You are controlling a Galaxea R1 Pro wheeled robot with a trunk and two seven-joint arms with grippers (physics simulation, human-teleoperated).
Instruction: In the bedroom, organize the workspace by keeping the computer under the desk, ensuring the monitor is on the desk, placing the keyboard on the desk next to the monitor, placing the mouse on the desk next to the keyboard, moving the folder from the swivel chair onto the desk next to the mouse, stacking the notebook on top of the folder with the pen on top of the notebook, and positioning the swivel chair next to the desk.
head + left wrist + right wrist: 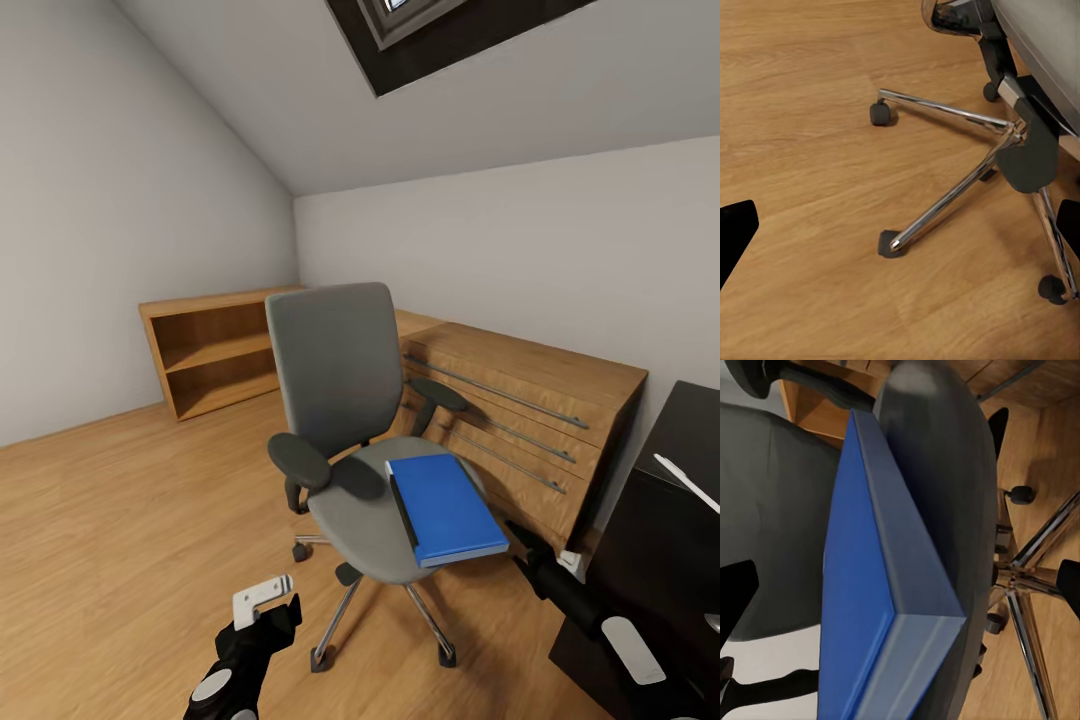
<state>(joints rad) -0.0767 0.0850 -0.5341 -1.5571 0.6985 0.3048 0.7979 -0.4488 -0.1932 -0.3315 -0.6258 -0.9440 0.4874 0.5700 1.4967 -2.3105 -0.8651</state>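
Observation:
The grey swivel chair (335,385) stands mid-floor on its chrome base (952,191). The blue folder (445,508) lies flat on its seat, toward the desk side. My right gripper (522,537) hovers just off the folder's near corner. In the right wrist view it (900,592) is open, its fingertips (735,604) wide apart, with the folder's edge (881,577) straight ahead and untouched. My left gripper (265,598) is low beside the chair base. It (900,229) is open over the floor. A corner of the black desk (690,425) is at the right.
A light-wood drawer chest (525,405) stands behind the chair against the wall, and a low open shelf cabinet (210,350) stands in the far corner. A thin white object (687,482) lies on the desk. Wood floor (120,520) stretches open to the left.

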